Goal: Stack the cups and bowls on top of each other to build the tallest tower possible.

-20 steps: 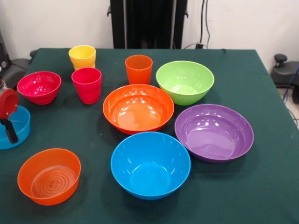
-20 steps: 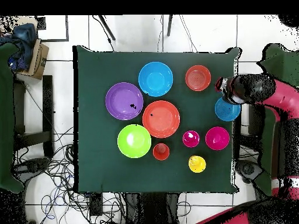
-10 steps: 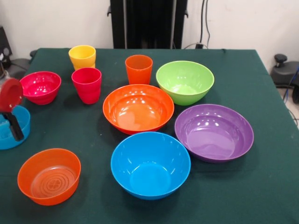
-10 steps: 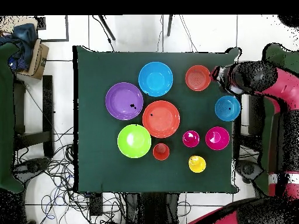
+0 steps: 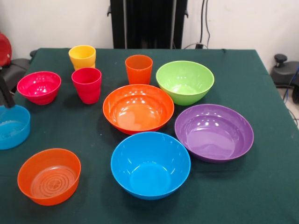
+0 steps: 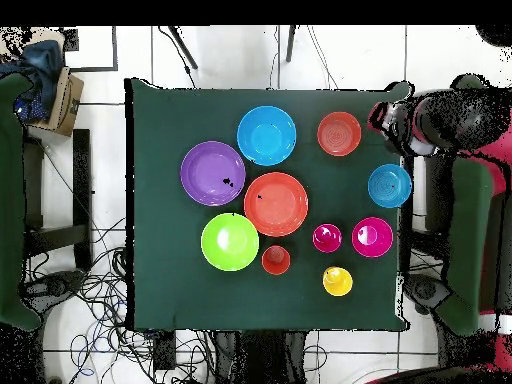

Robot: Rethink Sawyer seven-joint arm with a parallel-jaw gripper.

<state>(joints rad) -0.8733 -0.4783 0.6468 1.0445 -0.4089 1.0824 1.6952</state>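
Bowls (image 5: pixel 138 108) and cups (image 5: pixel 86 84) sit apart on the table (image 5: pixel 261 196), nothing stacked. Gripper (image 5: pixel 5 93) hangs at nine o'clock above the small blue bowl (image 5: pixel 13 127); finger state can't be told.

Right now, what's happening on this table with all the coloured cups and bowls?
Nothing is stacked yet. Seven bowls and three cups sit separately on the green table. The large orange bowl is in the middle, with the lime green bowl, purple bowl and blue bowl around it. The yellow cup, red cup and orange cup stand behind. The robot arm is at the table's edge near the small translucent blue bowl, holding nothing visible.
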